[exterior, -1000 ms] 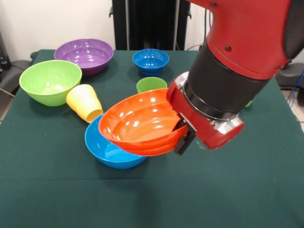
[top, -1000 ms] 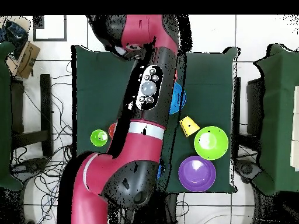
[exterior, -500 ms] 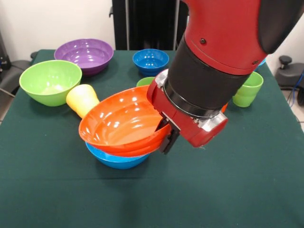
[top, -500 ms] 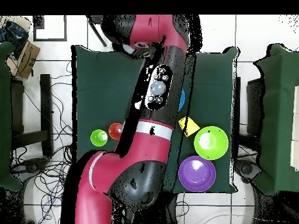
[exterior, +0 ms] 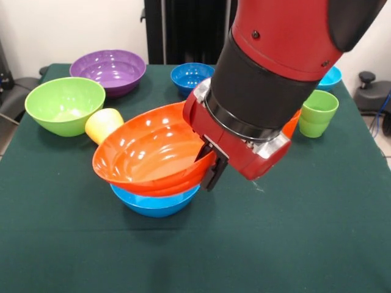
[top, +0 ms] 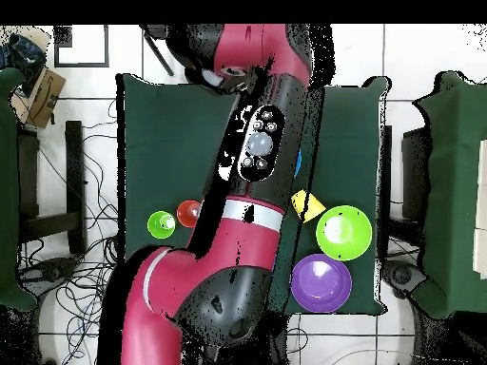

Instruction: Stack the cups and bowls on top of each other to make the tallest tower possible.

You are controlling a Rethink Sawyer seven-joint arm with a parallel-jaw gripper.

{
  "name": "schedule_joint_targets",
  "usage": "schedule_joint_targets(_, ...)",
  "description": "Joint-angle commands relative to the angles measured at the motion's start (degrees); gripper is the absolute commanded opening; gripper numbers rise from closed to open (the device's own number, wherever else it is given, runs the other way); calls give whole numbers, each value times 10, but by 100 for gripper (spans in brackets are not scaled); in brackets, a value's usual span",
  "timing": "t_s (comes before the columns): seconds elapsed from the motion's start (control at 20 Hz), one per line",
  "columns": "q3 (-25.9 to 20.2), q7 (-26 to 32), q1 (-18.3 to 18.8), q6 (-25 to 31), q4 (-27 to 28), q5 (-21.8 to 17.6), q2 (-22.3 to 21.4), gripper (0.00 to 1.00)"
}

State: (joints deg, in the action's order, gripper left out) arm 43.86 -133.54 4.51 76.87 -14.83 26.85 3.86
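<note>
Now the fingers (exterior: 209,166) are clamped on the right rim of the glossy orange plastic bowl (exterior: 149,152), holding it tilted. It is held in the air above the large blue plastic bowl (exterior: 154,201) on the green table (exterior: 293,244). A yellow plastic tumbler (exterior: 102,124) lies just behind.

Front view bright, even light from overhead. Glossy white highlights inside orange bowl (exterior: 146,157), purple bowl (exterior: 109,69) and lime bowl (exterior: 64,104). Soft shadow on the tabletop (exterior: 305,244) under the blue bowl (exterior: 154,202). Front view focus sharp throughout. Overhead view floor washed out.
</note>
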Motion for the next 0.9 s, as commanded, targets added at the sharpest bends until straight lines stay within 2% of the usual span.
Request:
schedule_joint_targets(0.05,-55,167,7,-19,-60,-61,-19,0)
schedule_joint_targets(0.3,-66,183,5,-33,-82,-69,-30,0)
schedule_joint_targets(0.55,-69,200,13,-32,-77,-70,-27,0)
schedule_joint_targets(0.75,-79,200,9,-46,-96,-77,-32,0)
schedule_joint_targets(0.9,-72,187,8,-37,-89,-84,-31,0)
